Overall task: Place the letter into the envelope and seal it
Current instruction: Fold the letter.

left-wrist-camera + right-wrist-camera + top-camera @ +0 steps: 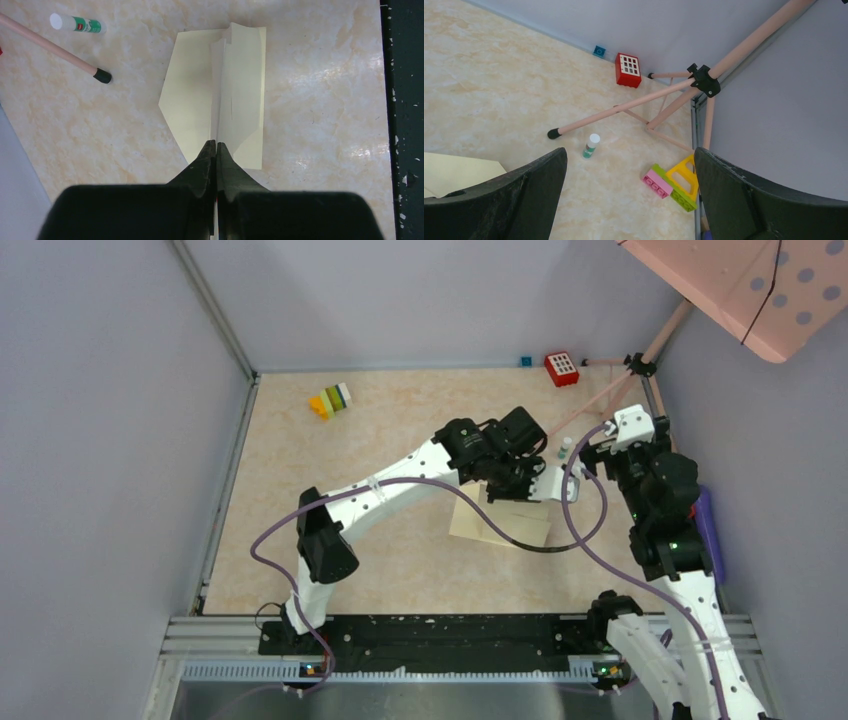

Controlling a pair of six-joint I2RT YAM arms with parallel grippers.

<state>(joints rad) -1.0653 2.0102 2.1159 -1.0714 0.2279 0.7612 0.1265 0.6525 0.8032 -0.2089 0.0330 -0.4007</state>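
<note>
The envelope (192, 100) lies flat on the table, pale cream, with its pointed flap spread open to the left in the left wrist view. My left gripper (216, 144) hangs over its near end, shut on a thin pale sheet, the letter (220, 90), which I see edge-on running across the envelope. From above, the envelope (500, 523) shows under the left gripper (520, 483). My right gripper (629, 155) is open and holds nothing, raised over the table to the right. A corner of the envelope (459, 170) shows at its lower left.
A glue stick (77, 23) lies beside a pink tripod leg (50, 47) near the envelope. A red block (562, 368) sits at the back wall. Pink, green and yellow bricks (671, 182) lie by the right wall. More bricks (330, 400) lie at the back left.
</note>
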